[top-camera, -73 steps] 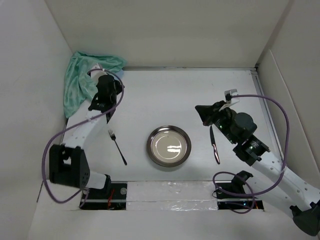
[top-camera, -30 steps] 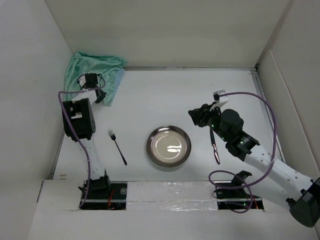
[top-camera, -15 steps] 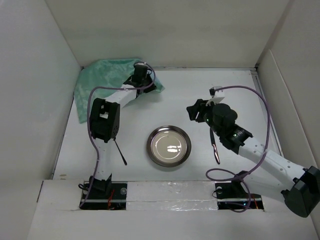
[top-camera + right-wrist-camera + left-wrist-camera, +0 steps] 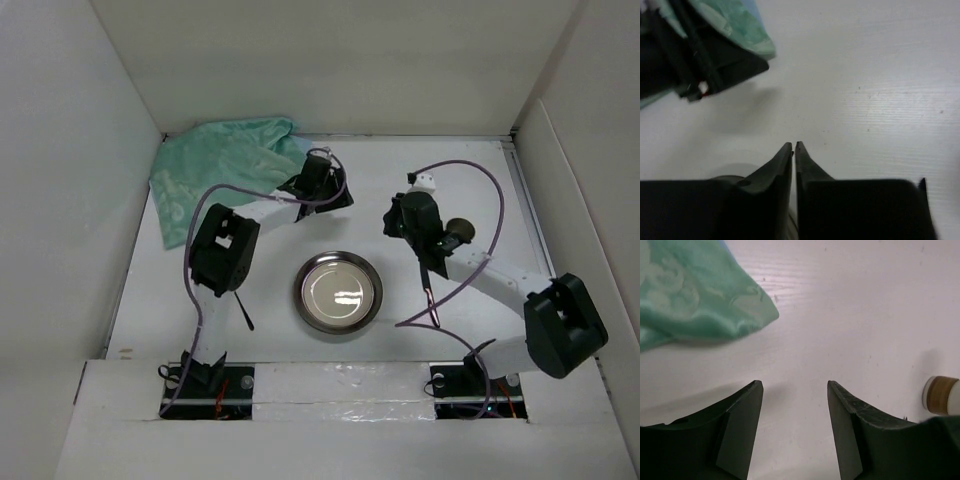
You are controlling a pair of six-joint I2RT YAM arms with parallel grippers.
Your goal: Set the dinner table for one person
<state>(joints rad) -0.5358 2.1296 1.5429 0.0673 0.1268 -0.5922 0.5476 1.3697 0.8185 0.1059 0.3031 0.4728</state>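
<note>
White and matte, the table point(image 4: 470, 170) fills most of the top view and carries everything we see. Toward its near side, between the two arms, lies a round steel plate point(image 4: 338, 291). A fork point(image 4: 246, 318) lies left of the plate and apart from it. The left arm point(image 4: 222, 250) covers most of it, so only a thin dark end shows. A knife point(image 4: 429, 298) lies right of the plate, running near to far, with its far end under the right arm point(image 4: 490, 275). A teal-green cloth point(image 4: 215, 170) lies rumpled at the far left corner.

We find the left jaws beyond the plate, just beside the cloth's right corner. From the left wrist we see them apart, with only bare table between them. The cloth's corner lies ahead and to the left, clear of both.

We find the right jaws beyond the plate's right side, near the left ones and pointing toward them. From the right wrist we see them together, a hairline slit between the tips and nothing held, over bare table. Neither pair touches the surface.
</note>
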